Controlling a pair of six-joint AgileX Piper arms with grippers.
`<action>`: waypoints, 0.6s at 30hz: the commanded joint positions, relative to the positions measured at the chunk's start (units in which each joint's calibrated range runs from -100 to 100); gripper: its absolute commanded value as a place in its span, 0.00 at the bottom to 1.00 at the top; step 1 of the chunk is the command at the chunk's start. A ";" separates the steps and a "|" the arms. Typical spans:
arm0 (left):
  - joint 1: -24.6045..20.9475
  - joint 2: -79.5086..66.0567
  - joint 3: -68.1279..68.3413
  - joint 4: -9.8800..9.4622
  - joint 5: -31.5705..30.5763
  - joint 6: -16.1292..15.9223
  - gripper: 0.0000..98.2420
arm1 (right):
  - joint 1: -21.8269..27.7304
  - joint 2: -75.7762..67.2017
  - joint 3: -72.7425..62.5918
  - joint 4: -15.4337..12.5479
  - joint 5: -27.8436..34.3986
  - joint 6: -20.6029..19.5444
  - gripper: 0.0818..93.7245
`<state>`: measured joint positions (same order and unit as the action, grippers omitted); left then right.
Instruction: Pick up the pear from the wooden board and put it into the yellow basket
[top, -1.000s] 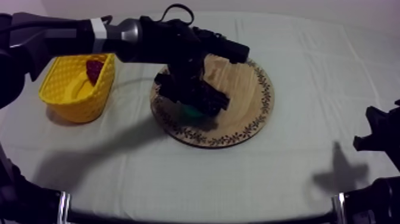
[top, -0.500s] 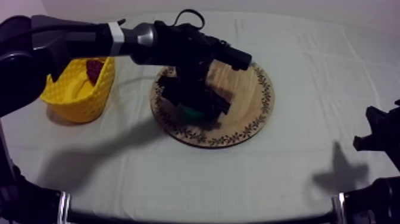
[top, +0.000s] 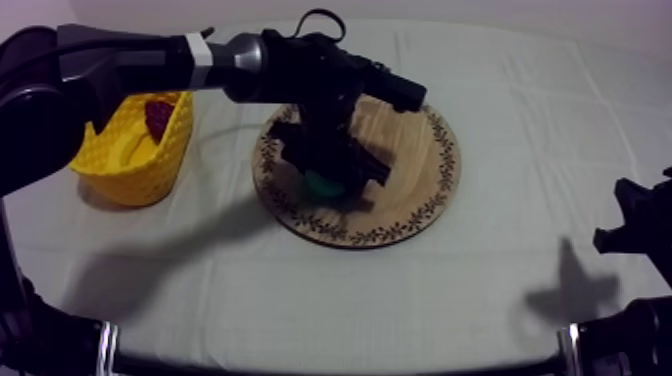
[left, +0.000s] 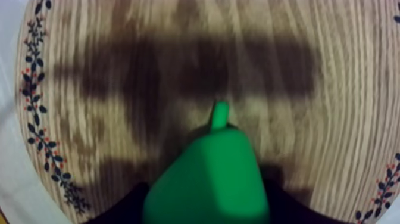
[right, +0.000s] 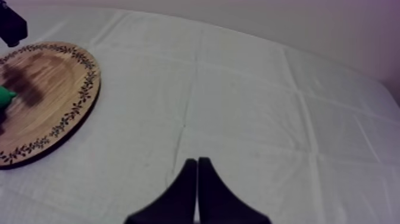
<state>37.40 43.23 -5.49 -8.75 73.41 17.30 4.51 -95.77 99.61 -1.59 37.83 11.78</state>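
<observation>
Left gripper (top: 326, 178) is down on the round wooden board with the patterned rim (top: 412, 150). Its black fingers (left: 122, 210) are pressed on both flanks of the green toy pear (left: 208, 179), so I call it clamped on the pear. The pear sits off board centre toward 8 o'clock, stalk pointing away from the wrist.

Change over the last second: the wrist has barely moved, already over the pear, which has not shifted. It looks to be on the wood still; can't tell if it has lifted.

So the grasp looks made and the lift and carry are left.

Yellow woven basket (top: 105, 165) lies at 9 o'clock of the board, with a small red fruit (top: 158, 116) inside.

Right gripper (right: 197, 161) is parked over bare cloth at 3 o'clock, fingers together in a wedge, idle.
</observation>
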 joint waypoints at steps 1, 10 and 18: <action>-0.03 0.05 -0.23 0.13 0.06 -0.07 0.66 | 0.01 0.01 0.05 0.00 0.00 0.01 0.00; -0.31 -0.88 0.48 -0.08 -1.07 0.17 0.63 | 0.01 0.01 0.05 0.00 0.00 0.01 0.00; -1.44 -6.16 4.17 -0.40 -1.93 -0.01 0.60 | 0.01 0.01 0.05 0.00 0.00 0.01 0.00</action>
<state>36.12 38.12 -1.78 -9.12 71.53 17.29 4.51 -95.77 99.61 -1.59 37.83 11.78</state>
